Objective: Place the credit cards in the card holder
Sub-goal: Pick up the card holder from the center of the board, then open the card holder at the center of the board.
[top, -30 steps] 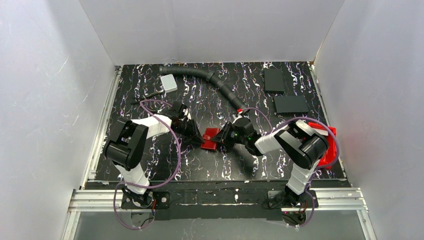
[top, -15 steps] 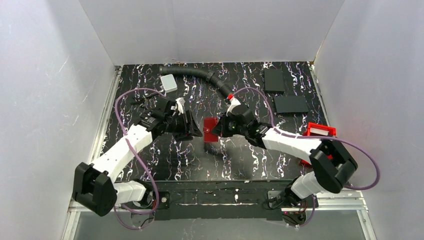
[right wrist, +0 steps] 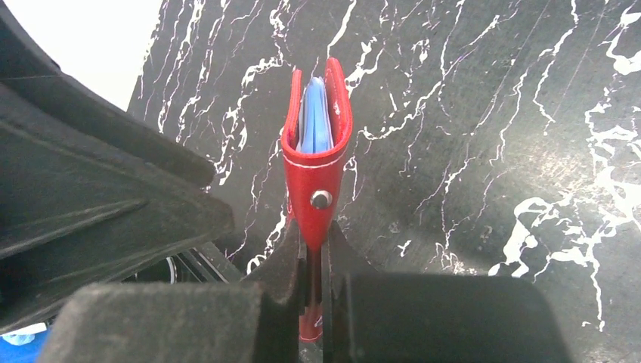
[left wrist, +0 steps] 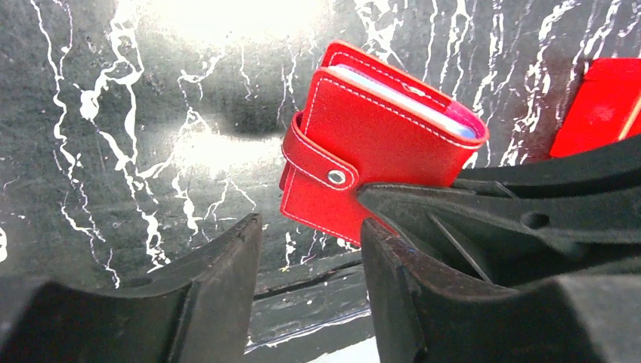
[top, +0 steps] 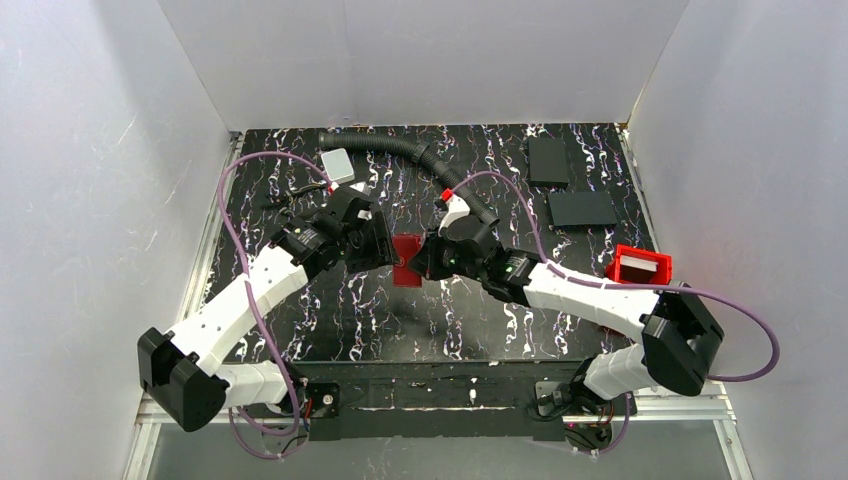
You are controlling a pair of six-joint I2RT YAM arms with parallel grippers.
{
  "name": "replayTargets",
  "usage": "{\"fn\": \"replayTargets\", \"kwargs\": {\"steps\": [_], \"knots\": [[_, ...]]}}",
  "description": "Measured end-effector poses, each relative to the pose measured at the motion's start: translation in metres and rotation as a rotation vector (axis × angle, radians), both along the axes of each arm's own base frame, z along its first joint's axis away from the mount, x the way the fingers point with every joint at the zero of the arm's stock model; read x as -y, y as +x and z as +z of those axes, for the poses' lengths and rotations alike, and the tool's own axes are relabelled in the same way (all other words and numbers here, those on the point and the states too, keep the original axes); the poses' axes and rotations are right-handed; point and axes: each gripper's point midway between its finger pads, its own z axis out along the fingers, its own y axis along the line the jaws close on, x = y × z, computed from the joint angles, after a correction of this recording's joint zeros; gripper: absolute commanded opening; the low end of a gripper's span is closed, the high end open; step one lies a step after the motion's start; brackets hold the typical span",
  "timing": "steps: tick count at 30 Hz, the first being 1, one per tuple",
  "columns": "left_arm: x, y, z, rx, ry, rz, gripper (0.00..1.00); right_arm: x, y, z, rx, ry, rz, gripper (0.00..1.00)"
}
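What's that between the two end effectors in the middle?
The red card holder, cards tucked inside. The right end effector pinches it; the left end effector is open beside it. Clearest in the wrist views.

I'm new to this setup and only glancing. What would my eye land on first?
The red card holder at the centre, pinched on edge by the shut right gripper, with pale blue credit cards showing inside. The left gripper stands open right beside it. A red bin sits at the far right.

The card holder looks like matt red stitched leather; the tabletop is glossy.
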Motion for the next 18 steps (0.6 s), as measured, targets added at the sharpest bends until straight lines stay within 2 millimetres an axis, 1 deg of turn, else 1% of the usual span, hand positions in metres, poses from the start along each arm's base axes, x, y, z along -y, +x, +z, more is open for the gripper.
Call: {"fn": "replayTargets", "kwargs": {"steps": [2, 3, 5, 7, 13, 18], "knots": [[-0.002, 0.0, -0.003, -0.011, 0.018, 0.007, 0.39, -0.003, -0.003, 0.001, 0.006, -0.001, 0.002, 0.01], [-0.002, 0.0, -0.005, -0.015, 0.024, 0.007, 0.38, -0.004, -0.005, 0.002, 0.01, -0.001, 0.004, 0.01], [-0.001, -0.001, -0.008, -0.027, 0.035, 0.007, 0.36, -0.006, -0.007, 0.003, 0.017, -0.003, 0.004, 0.01], [0.0, 0.0, -0.01, -0.035, 0.041, 0.007, 0.36, -0.008, -0.009, 0.005, 0.023, -0.003, 0.004, 0.01], [0.002, 0.001, -0.014, -0.047, 0.053, 0.002, 0.42, -0.013, -0.012, 0.012, 0.041, 0.004, 0.008, 0.01], [0.003, 0.002, -0.016, -0.054, 0.061, 0.003, 0.51, -0.011, -0.01, 0.01, 0.047, -0.012, -0.004, 0.01]]}}
